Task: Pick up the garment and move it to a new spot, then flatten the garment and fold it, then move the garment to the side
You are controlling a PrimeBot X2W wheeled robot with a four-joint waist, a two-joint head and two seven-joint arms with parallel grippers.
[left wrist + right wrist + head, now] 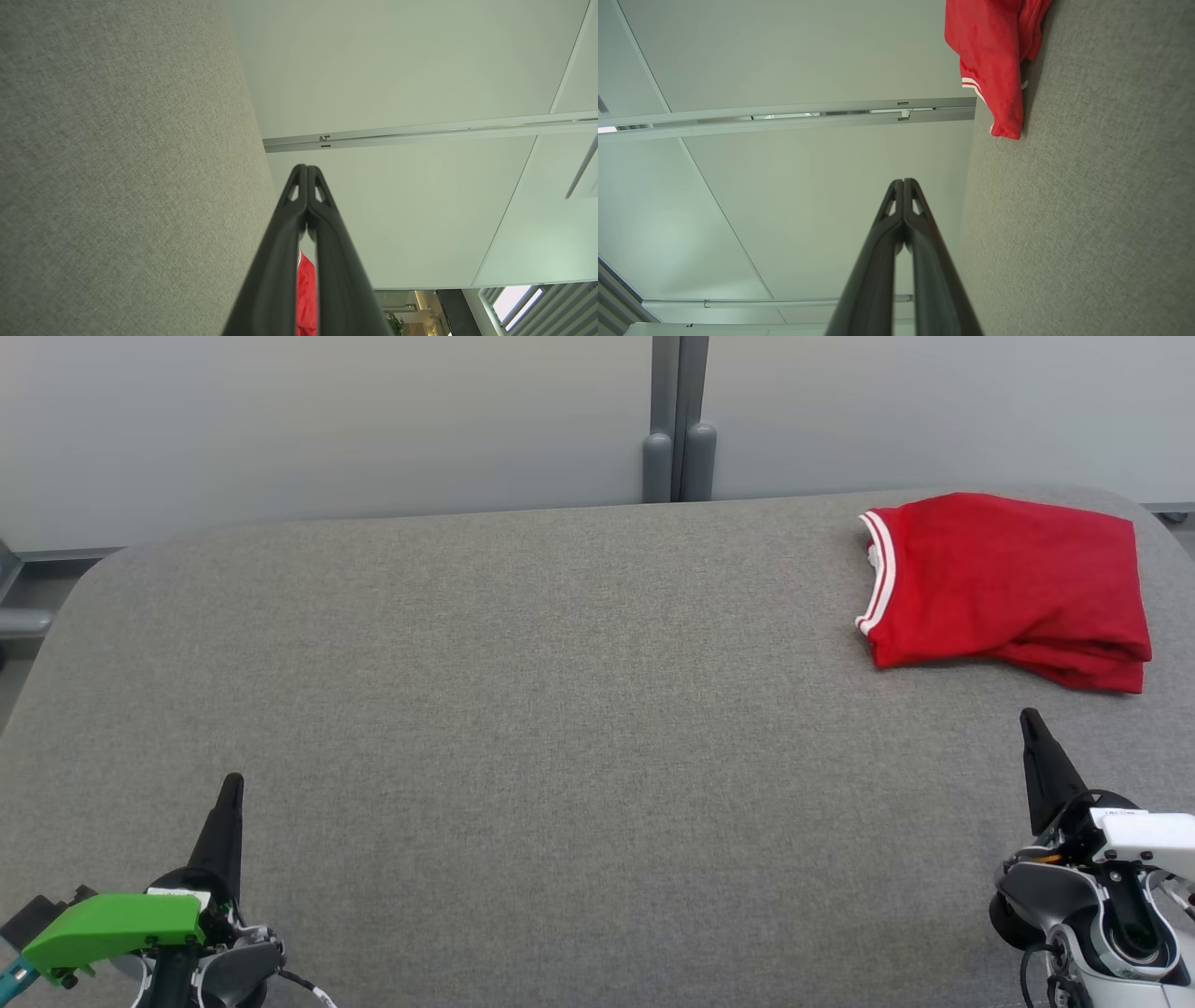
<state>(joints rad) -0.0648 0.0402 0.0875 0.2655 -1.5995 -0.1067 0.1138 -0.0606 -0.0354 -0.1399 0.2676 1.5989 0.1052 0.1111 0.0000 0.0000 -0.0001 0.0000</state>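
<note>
The garment (pixel 1008 588) is red with a white-striped trim and lies folded in a compact pile at the far right of the grey fabric table (pixel 560 709). It also appears as the red garment (pixel 994 60) near the top of the right wrist view, and a sliver of the garment (pixel 306 294) shows between the fingers in the left wrist view. My left gripper (pixel 231 784) is at the lower left, shut and empty (pixel 307 169). My right gripper (pixel 1030 717) is at the lower right, just in front of the garment and apart from it, shut and empty (pixel 903 182).
Pale wall panels with a grey post (pixel 679 448) stand behind the table's far edge. The table's rounded corners fall away at the far left and far right. A wide stretch of bare grey fabric lies between the two grippers.
</note>
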